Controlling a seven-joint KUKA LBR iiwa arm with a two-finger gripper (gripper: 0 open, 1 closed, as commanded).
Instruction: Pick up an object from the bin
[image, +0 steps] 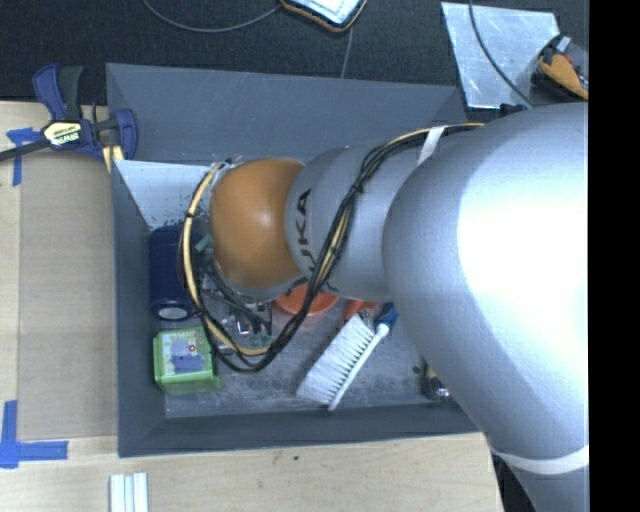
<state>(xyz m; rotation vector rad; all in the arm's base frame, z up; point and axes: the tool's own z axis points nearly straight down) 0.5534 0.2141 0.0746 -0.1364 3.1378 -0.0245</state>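
Approach step, seemingly: end effector (238, 322) low near left edge of bin (300, 110), beside green box (185, 360) and dark blue cylinder (166, 265); grip state impossible to tell. Next: centre over 1, clench.

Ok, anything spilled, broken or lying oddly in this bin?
Nothing stands out. A dark blue can and a green box lie by the left wall of the bin. A white brush lies loose on its floor, and an orange thing is partly hidden under the arm. The gripper is beside the box.
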